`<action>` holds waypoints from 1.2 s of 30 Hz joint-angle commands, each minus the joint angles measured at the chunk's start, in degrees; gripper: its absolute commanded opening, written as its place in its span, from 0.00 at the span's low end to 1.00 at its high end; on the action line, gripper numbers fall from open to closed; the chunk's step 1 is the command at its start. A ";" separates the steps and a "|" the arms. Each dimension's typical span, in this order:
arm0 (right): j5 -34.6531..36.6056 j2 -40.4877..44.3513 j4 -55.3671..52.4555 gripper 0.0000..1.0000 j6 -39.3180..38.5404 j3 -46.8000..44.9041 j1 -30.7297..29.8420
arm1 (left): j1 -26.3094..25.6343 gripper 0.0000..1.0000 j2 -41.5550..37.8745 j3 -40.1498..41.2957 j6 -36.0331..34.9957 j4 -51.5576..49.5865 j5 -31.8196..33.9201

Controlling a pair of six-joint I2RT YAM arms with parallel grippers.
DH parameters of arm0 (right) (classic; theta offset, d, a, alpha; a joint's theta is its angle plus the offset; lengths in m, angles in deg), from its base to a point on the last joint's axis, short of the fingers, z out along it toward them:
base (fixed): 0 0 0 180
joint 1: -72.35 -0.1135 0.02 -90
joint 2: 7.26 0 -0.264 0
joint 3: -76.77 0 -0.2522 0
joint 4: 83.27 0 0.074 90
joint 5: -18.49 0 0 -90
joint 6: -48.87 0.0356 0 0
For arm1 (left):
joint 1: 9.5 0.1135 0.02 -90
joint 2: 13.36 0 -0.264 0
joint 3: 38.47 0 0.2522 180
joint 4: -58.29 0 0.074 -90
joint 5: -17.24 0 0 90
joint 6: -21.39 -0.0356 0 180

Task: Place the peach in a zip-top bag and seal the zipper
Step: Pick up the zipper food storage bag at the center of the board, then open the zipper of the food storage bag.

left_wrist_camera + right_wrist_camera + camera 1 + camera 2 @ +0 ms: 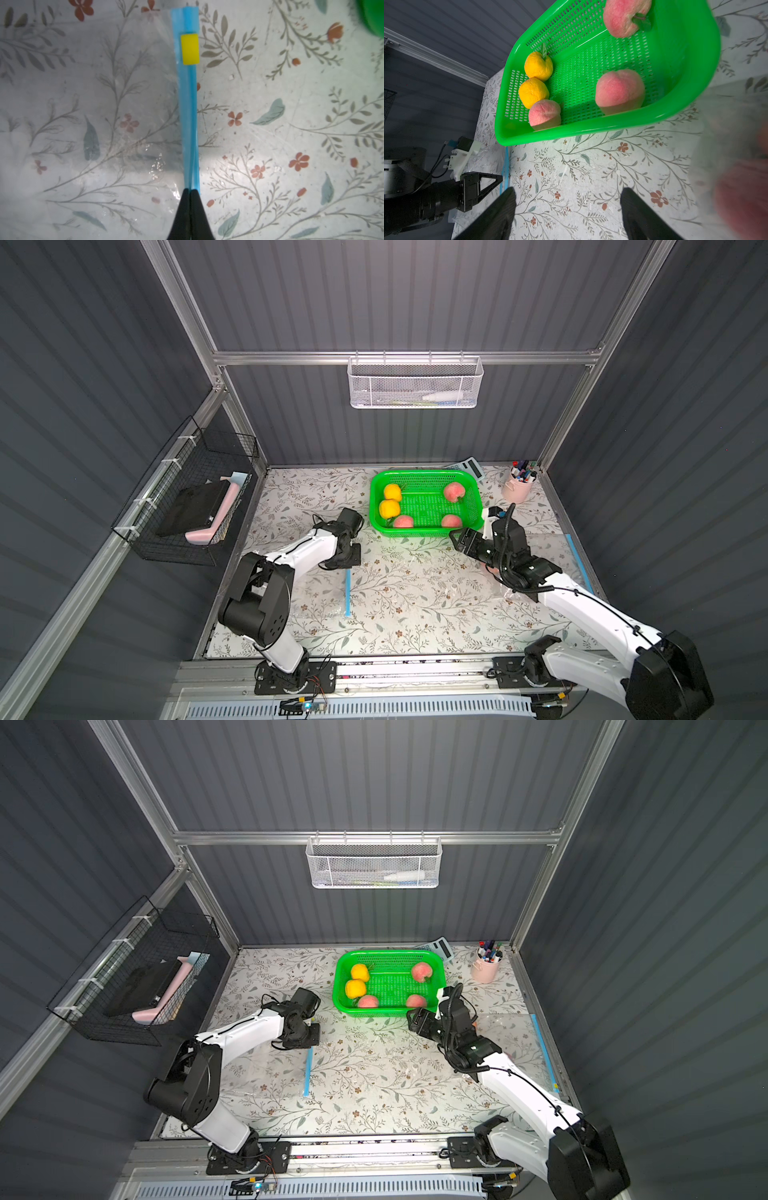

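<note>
A clear zip-top bag [104, 104] lies flat on the floral table at the left. Its blue zipper strip [189, 124] [348, 593] carries a yellow slider [190, 49]. My left gripper [190, 190] [350, 568] is shut partway along that strip. Three pink peaches [454, 492] [403, 521] [451, 521] lie in a green basket [424, 475]. My right gripper [569, 191] [457, 540] hangs open and empty just in front of the basket's near right corner. A second clear bag [548, 547] lies under the right arm. In the right wrist view a blurred pink shape [741, 197] shows behind its hazy plastic.
Two yellow fruits [392, 492] share the green basket [591, 131]. A calculator [469, 467] and a pink pen cup [517, 485] stand at the back right. A black wire basket [187, 506] hangs on the left wall and a white mesh one [415, 383] on the back rail.
</note>
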 commanded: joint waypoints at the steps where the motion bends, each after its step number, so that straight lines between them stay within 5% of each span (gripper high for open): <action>1: -0.73 -2.07 2.83 0.80 2.16 1.68 -2.61 | -0.20 0.00 -3.92 -1.60 -0.63 -1.83 -2.28; 15: -1.62 -31.22 8.97 0.75 7.53 22.12 -26.96 | -0.20 0.00 -13.99 -4.82 -5.78 -3.06 -13.84; 28: -1.84 -42.12 9.17 0.41 11.86 30.22 -28.73 | -0.20 0.00 -16.22 -4.04 -7.49 -3.51 -15.27; 36: 1.56 -46.93 5.34 0.33 11.04 37.80 -27.93 | -0.20 0.00 -17.06 -3.88 -8.39 -3.58 -15.28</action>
